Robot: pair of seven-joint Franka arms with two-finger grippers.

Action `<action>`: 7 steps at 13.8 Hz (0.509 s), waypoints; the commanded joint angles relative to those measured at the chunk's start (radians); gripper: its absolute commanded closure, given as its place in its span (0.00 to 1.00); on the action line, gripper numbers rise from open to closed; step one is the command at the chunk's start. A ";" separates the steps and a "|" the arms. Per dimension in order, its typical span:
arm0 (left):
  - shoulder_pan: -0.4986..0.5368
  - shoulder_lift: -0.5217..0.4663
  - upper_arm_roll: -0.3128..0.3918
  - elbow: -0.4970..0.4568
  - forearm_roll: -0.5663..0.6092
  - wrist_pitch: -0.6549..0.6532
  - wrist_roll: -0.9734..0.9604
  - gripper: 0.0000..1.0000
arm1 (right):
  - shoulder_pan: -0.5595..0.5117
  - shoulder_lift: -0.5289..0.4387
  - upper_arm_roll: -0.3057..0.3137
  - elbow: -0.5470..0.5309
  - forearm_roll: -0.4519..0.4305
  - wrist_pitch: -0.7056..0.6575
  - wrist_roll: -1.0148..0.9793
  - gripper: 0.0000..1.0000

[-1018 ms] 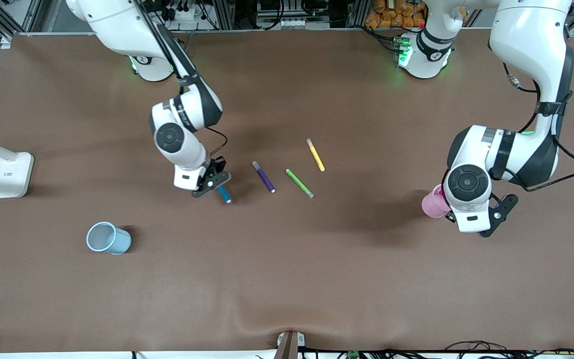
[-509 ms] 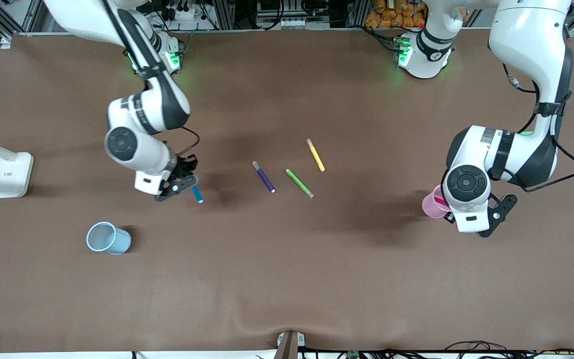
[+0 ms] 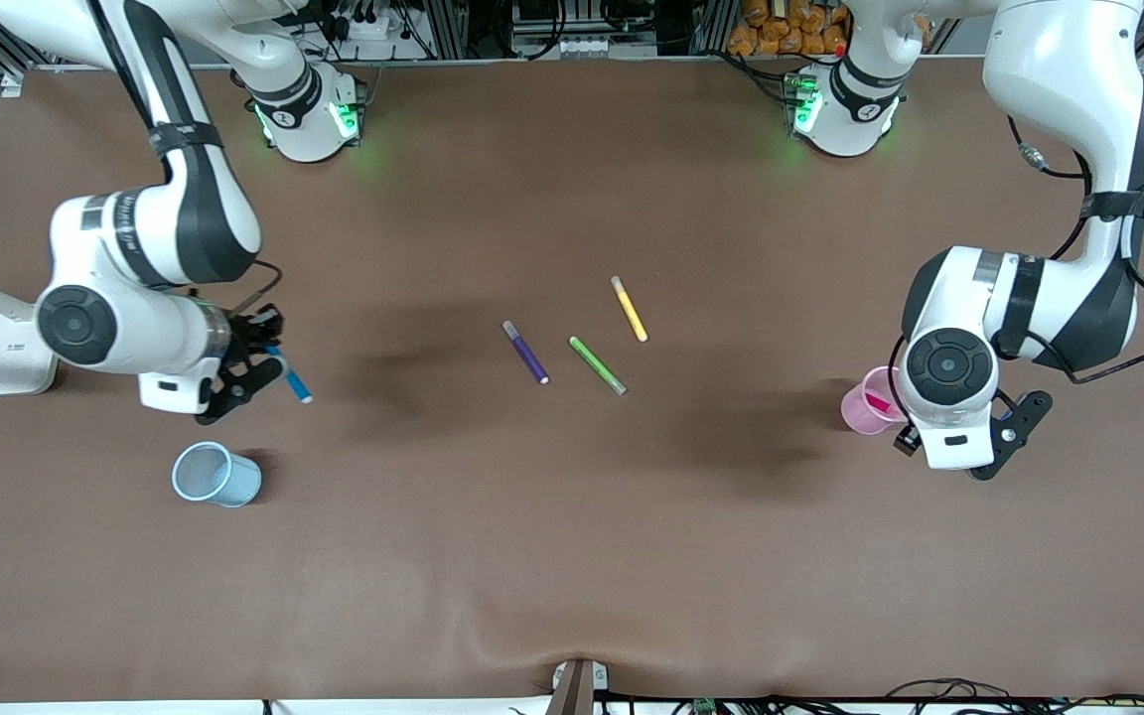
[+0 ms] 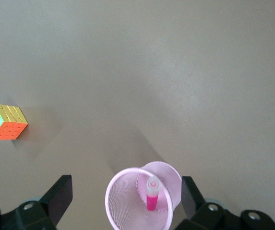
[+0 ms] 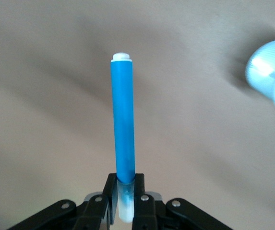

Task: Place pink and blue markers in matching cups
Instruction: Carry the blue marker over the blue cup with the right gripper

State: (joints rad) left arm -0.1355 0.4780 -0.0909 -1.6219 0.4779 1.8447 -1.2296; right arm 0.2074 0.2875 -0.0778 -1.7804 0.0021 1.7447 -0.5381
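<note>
My right gripper (image 3: 256, 359) is shut on the pale end of the blue marker (image 3: 292, 378) and holds it in the air above the table, close to the pale blue cup (image 3: 215, 476). In the right wrist view the blue marker (image 5: 125, 127) sticks out from the shut gripper (image 5: 126, 197), with the blue cup (image 5: 273, 75) off to one side. The pink marker (image 4: 151, 194) stands inside the pink cup (image 4: 127, 206). My left gripper (image 4: 126, 199) is open just above that pink cup (image 3: 865, 402), its fingers either side of it and apart from it.
A dark purple pen (image 3: 525, 352), a green pen (image 3: 597, 364) and a yellow pen (image 3: 629, 308) lie mid-table. A white lamp base (image 3: 16, 348) stands at the right arm's end. A coloured cube (image 4: 5, 122) shows in the left wrist view.
My right gripper has carried the blue marker from beside the purple pen toward the right arm's end, close to the blue cup. My left gripper has shifted slightly off the pink cup.
</note>
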 commanded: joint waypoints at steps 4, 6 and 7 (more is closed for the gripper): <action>0.014 -0.028 0.000 0.122 -0.140 -0.117 0.208 0.00 | -0.028 0.035 0.015 0.082 -0.227 -0.056 -0.285 1.00; 0.014 -0.050 -0.001 0.131 -0.143 -0.134 0.257 0.00 | -0.028 0.036 0.015 0.084 -0.322 -0.053 -0.403 1.00; 0.016 -0.059 0.000 0.134 -0.166 -0.134 0.281 0.00 | -0.029 0.044 0.016 0.085 -0.353 -0.045 -0.439 1.00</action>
State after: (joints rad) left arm -0.1234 0.4437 -0.0886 -1.4966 0.3474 1.7362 -0.9986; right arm 0.1947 0.3071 -0.0775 -1.7269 -0.2835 1.7115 -0.8910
